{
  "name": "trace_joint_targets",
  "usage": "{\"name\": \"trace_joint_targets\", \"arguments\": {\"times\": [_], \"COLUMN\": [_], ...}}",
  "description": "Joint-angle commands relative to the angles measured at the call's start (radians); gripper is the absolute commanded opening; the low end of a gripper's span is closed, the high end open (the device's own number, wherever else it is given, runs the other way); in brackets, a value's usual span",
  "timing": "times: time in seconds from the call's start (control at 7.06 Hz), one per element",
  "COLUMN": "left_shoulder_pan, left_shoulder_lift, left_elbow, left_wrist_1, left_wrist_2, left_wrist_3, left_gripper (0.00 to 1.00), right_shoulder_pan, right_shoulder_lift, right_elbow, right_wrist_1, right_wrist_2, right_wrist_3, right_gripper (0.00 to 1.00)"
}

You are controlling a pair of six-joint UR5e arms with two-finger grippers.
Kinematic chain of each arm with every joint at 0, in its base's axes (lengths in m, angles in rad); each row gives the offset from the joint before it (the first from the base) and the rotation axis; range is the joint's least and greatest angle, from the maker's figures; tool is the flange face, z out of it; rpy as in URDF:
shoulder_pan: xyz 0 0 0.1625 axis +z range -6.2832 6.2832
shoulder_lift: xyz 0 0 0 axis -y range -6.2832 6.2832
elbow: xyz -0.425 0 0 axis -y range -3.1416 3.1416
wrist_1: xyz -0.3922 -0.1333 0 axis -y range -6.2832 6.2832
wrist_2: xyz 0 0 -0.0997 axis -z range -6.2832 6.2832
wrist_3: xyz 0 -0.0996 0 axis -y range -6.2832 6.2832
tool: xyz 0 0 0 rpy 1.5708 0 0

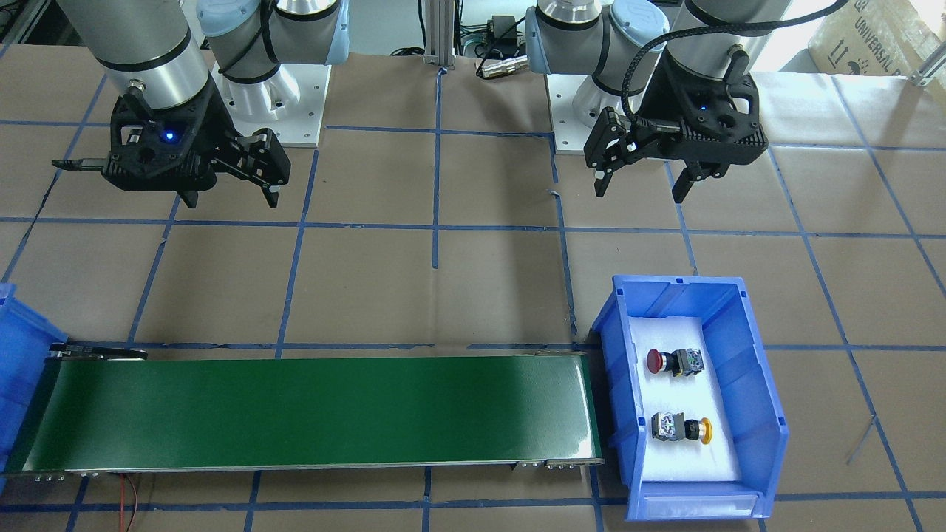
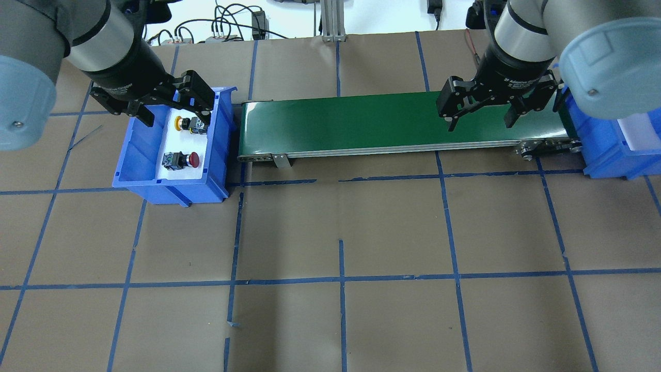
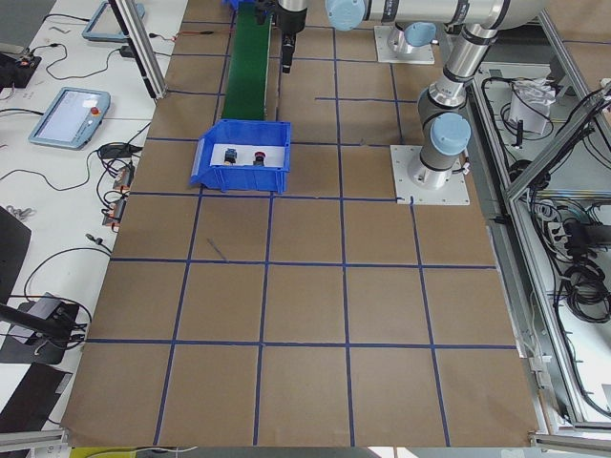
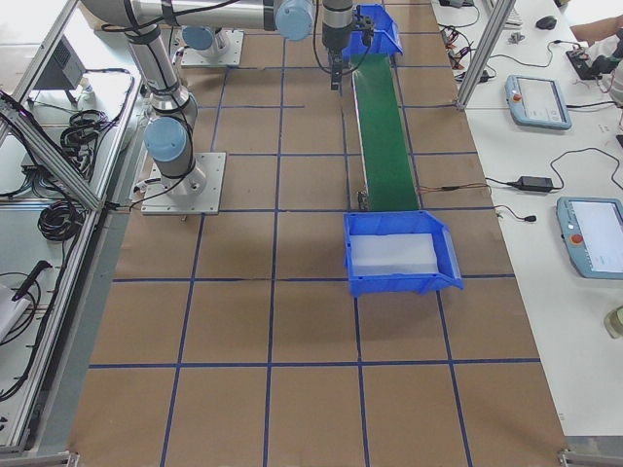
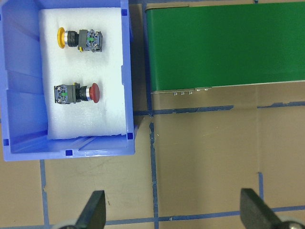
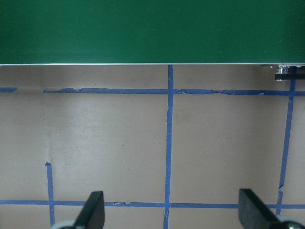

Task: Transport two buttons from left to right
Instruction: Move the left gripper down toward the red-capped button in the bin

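Buttons: red button (image 1: 674, 362) and yellow button (image 1: 684, 428) lie apart on white foam (image 1: 691, 462) in the left bin (image 1: 768, 414).
Left gripper (image 1: 640, 191): jaws wide, empty, above bare table, well short of the bin and buttons.
Right gripper (image 1: 232, 198): jaws wide, empty, near the belt (image 1: 310, 410).

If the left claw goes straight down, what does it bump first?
Probably the brown table: the left gripper, open, points down just short of the blue bin, though depth is hard to judge.

red button (image 1: 674, 361), yellow button (image 1: 684, 428), lying sideways, apart, on white foam in blue bin (image 1: 754, 384)
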State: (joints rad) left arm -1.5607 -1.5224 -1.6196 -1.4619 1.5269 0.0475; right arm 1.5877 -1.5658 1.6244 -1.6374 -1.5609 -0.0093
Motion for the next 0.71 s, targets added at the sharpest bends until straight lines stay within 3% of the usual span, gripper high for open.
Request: {"name": "trace_joint_targets", "arguments": {"times": [0.0, 0.57], "left_shoulder_pan": [0.007, 0.066], "left_shoulder_lift": [-0.004, -0.008], "left_elbow": [0.013, 0.012], "left_wrist_1": [0.0, -0.002], "left_wrist_2": [-0.008, -0.005], "left_wrist_3": [0.0, 0.047], "left_gripper": [1.0, 1.0], "right_shoulder_pan": [0.0, -0.005], "right_shoulder_lift": [0.003, 0.004], "right_elbow": [0.002, 0.002], "right_wrist_1": [-0.001, 0.001], "right_wrist_2": [-0.001, -0.004], "right_wrist_3": [-0.001, -0.003], "right_gripper": [1.0, 1.0]}}
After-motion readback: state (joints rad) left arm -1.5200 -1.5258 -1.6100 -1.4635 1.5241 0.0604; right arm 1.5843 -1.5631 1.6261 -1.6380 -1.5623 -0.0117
